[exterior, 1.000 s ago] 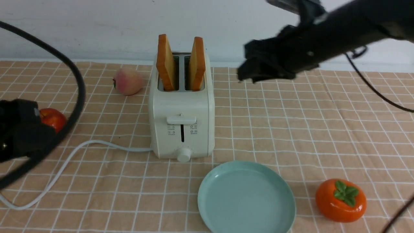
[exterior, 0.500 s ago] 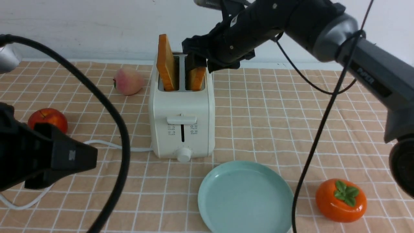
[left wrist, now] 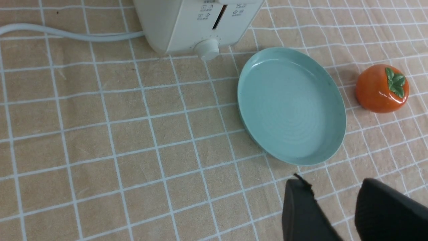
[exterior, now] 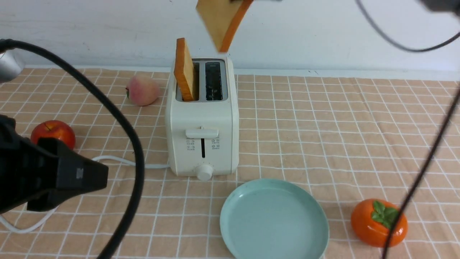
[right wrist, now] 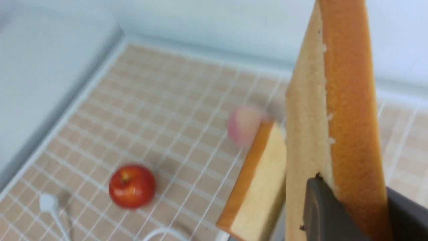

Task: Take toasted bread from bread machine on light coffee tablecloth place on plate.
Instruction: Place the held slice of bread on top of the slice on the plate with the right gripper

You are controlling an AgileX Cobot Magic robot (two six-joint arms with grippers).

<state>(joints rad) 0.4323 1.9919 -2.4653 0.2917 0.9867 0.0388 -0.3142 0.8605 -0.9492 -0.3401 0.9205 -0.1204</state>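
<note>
Jaws of the right gripper (right wrist: 351, 190) are pinching one slice of toast (exterior: 222, 21) across its thickness, and that is the change: half a second ago this slice sat in the right slot (exterior: 214, 81) of the toaster (exterior: 203, 118), and now it hangs tilted in the air above it, lower corner free. The right slot shows dark and empty. The other slice (exterior: 185, 70) stays where it was, standing in the left slot and leaning a little.

The left gripper (left wrist: 334, 187) has its jaws apart with nothing between them, waiting over the near side of the worktop.

Nearer than the toaster and off to its right, the plate (exterior: 275, 219) lies bare on the light coffee tablecloth (exterior: 341, 144), with a persimmon (exterior: 377, 223) just beyond its right side. An apple (exterior: 54, 133) and a peach (exterior: 143, 90) lie left of the toaster, the peach farther back.

For the task, I judge the first extraction done and the first placing still ahead. The slice should next come nearer and slightly right, then be turned flatter before release. A loose pinch could let it swivel, and a low path might clip the toaster or the remaining slice.
</note>
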